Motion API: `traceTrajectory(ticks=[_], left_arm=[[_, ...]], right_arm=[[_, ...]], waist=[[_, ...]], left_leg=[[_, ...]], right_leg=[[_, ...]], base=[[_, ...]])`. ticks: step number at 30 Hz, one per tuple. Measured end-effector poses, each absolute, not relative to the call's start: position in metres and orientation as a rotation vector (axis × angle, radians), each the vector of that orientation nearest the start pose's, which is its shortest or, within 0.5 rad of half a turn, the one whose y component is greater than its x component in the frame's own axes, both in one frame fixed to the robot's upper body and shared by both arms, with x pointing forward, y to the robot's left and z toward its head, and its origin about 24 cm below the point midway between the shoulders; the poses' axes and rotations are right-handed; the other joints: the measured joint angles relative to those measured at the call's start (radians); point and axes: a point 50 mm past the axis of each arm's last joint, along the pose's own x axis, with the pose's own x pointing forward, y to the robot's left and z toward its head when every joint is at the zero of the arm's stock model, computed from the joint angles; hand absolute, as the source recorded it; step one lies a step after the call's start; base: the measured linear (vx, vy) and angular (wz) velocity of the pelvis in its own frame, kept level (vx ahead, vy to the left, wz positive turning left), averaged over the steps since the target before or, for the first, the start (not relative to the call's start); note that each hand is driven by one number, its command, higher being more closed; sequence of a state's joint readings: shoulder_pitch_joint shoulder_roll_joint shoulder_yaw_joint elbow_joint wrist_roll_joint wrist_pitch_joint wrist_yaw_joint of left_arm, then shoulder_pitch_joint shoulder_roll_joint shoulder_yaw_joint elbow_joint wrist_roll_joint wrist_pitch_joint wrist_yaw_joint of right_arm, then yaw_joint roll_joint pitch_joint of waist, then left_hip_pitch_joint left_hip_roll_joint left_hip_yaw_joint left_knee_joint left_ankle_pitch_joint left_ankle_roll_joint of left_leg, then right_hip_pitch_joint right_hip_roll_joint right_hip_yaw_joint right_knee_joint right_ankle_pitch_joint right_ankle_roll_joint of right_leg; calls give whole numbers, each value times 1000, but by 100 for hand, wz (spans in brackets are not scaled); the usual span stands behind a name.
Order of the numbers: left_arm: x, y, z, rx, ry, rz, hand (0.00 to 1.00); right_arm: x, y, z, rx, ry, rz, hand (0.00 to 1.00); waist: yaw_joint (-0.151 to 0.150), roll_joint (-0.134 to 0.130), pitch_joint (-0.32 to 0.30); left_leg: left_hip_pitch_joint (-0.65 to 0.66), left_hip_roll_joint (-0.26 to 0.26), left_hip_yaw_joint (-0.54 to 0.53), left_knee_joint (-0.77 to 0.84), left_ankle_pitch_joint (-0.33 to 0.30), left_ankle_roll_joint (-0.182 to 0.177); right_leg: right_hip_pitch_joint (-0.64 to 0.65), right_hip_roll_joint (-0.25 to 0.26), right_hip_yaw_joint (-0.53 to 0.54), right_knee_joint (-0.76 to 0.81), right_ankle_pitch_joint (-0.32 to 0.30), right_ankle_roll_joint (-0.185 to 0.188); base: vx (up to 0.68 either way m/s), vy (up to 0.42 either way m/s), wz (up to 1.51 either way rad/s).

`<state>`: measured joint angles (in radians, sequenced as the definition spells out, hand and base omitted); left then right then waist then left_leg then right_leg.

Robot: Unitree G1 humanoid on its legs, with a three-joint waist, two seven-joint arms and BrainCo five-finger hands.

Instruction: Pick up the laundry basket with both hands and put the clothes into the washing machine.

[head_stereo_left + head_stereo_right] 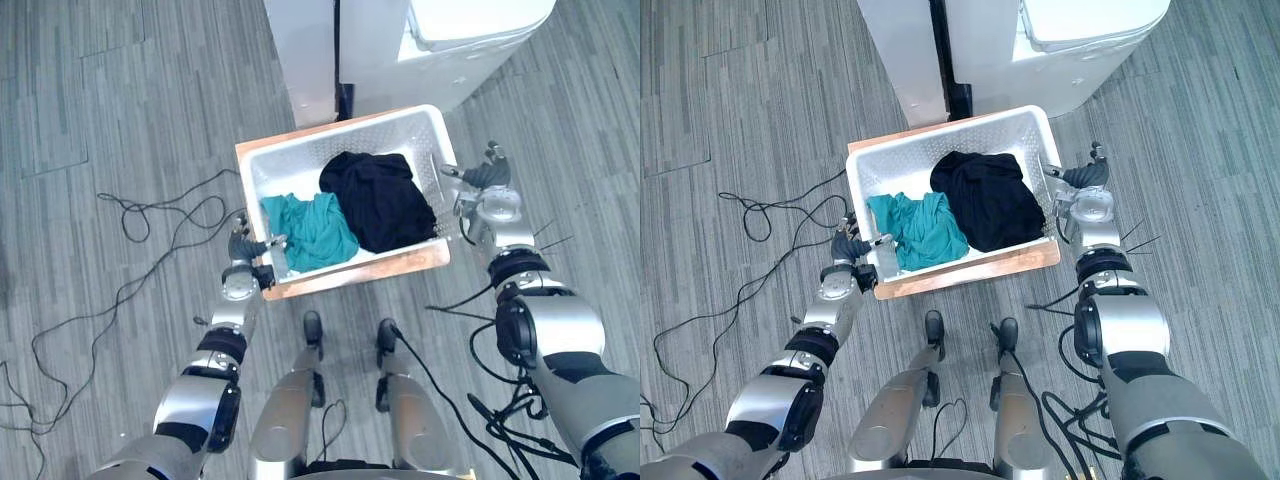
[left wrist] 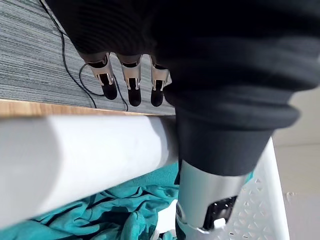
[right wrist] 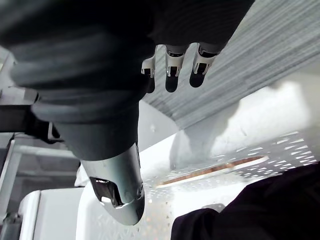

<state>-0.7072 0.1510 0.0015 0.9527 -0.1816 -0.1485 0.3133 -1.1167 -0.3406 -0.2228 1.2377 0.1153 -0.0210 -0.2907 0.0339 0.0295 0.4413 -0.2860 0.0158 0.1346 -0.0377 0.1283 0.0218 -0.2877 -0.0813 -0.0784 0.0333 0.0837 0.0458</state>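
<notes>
We log white perforated plastic laundry basket (image 1: 290, 165): left hand (image 1: 245, 246), right hand (image 1: 486, 182) astride its rims, fingers straight, so lifting risks slipping.

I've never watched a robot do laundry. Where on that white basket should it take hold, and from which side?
Probably the rounded rim at the two short ends, with one hand coming in from each side. The laundry basket is wide, open-topped and loaded with clothes, so grips on opposite ends should keep it level. The left hand and right hand sit at those ends.
</notes>
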Motion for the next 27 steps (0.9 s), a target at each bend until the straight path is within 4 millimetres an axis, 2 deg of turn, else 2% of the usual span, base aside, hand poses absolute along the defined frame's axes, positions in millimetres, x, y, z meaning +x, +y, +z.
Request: traceTrajectory(ticks=[3,4,9,13,19,22,25,26,27], left_arm=[[372,167,60,60,100,264,100],[372,166,61,67,95,260,100],[376,161,69,101,65,236,100],[375,168,65,150,83,233,100],[373,178,63,185,92,233,100],[361,179,54,180,85,225,100],[325,180,32,146,79,223,100],[307,179,24,112,75,220,100],[300,178,22,98,73,220,100]], right_arm=[[411,-229,148,33,110,-464,0],[411,-227,146,23,123,-458,100],[411,-226,145,-119,127,-418,100],[412,-220,140,-269,136,-350,100],[407,-215,129,-374,129,-310,100],[399,-211,122,-408,68,-285,100],[372,-208,100,-366,6,-268,100],[356,-207,87,-328,-7,-259,100],[349,-206,82,-312,-8,-259,100]], waist=[[-6,1,4],[-9,1,4],[-18,1,5],[-18,1,5],[-18,0,35],[-19,0,34],[-21,0,31],[-19,0,29],[-19,0,29]], left_leg=[[-4,-3,-7,-1,1,0],[-8,-4,-10,-1,1,0],[-19,-15,-23,-11,12,2],[-18,-15,-22,-11,12,2],[22,-14,-15,-19,12,2],[36,-9,-12,-30,12,2],[91,-10,-8,-53,8,-2],[117,-10,-8,-54,0,-6],[127,-10,-9,-54,-4,-7]], right_leg=[[-1,-2,-5,1,0,0],[-4,-4,-7,1,0,0],[-16,-8,-17,5,-1,1],[-16,-7,-16,5,-1,1],[16,-7,-6,1,-1,1],[25,-6,-4,-3,-1,1],[75,-6,-3,-16,-10,12],[105,-6,-4,-24,-17,12],[117,-6,-5,-25,-20,12]], base=[[3,15,7],[19,16,6],[33,20,7],[42,4,-1],[53,-1,-5],[52,-9,-4],[102,-8,-1],[97,-4,2],[111,-2,5]])
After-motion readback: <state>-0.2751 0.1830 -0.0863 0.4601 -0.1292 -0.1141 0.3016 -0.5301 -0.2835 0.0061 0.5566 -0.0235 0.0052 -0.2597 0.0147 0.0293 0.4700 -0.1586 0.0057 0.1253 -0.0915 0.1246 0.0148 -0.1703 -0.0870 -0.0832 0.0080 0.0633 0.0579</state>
